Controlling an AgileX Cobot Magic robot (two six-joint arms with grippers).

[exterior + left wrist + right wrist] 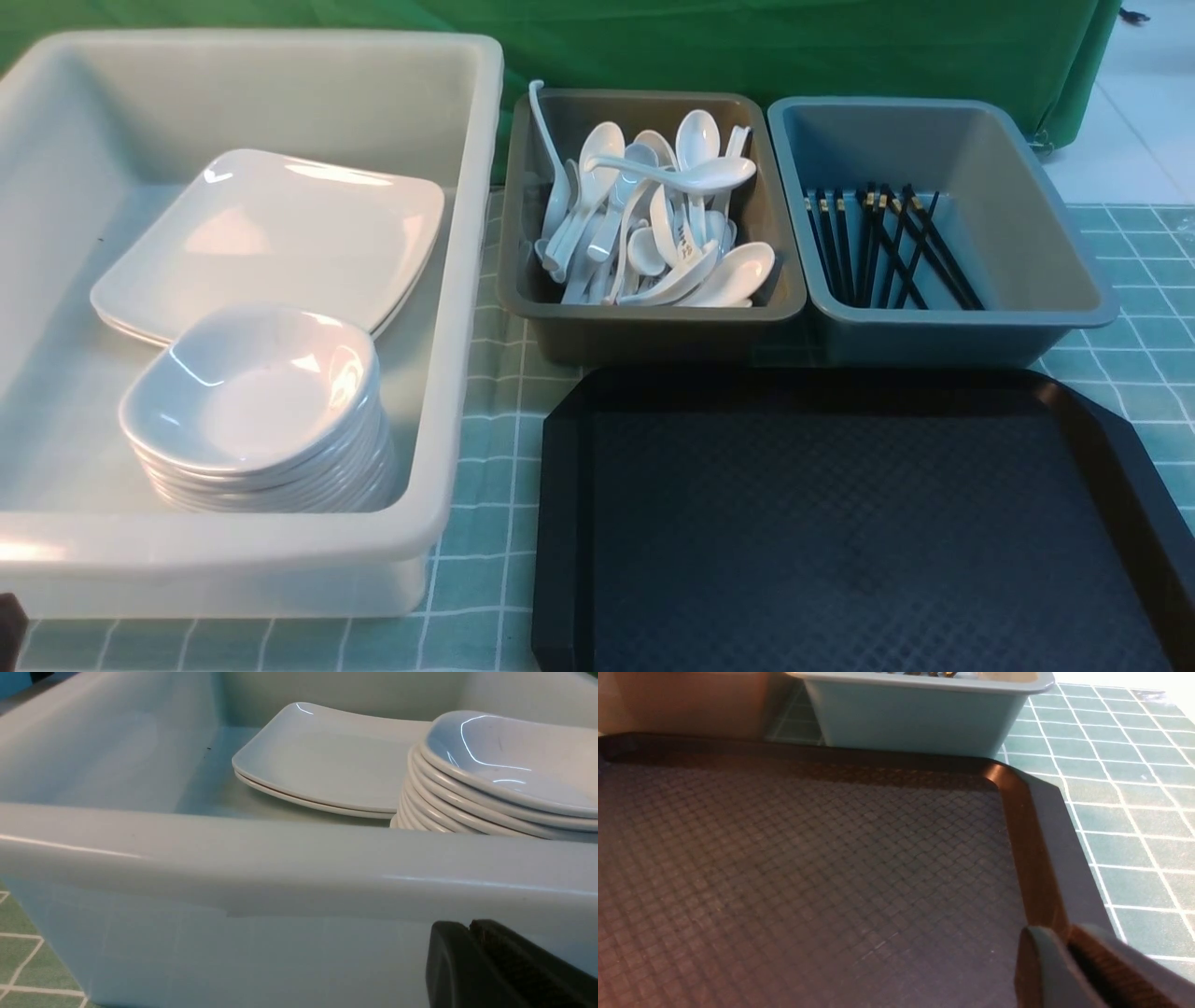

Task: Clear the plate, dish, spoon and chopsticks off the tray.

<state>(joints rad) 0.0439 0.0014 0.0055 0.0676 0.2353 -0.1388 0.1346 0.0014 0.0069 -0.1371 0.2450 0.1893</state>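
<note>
My tray (840, 523) sits bare on the counter (485, 551), nothing on its textured floor. The plate (280, 233) and the dish (247, 392) lie in the white tub (448, 523); spoons (653, 215) fill the grey bin (644, 322), chopsticks (887, 247) the blue bin (952, 327). I judge the clearing finished; both arms are already backed away. My left fingers (472, 942) are clenched, empty; the right fingers (1069, 952) are empty too, but whether open or closed I cannot tell.

— How's the light from where I hang?
— Bright, soft, overhead. Glare streaks the stacked dishes (504, 765); my right finger (1045, 970) blurs close; tray (808, 868) floor tints warm brown.
</note>
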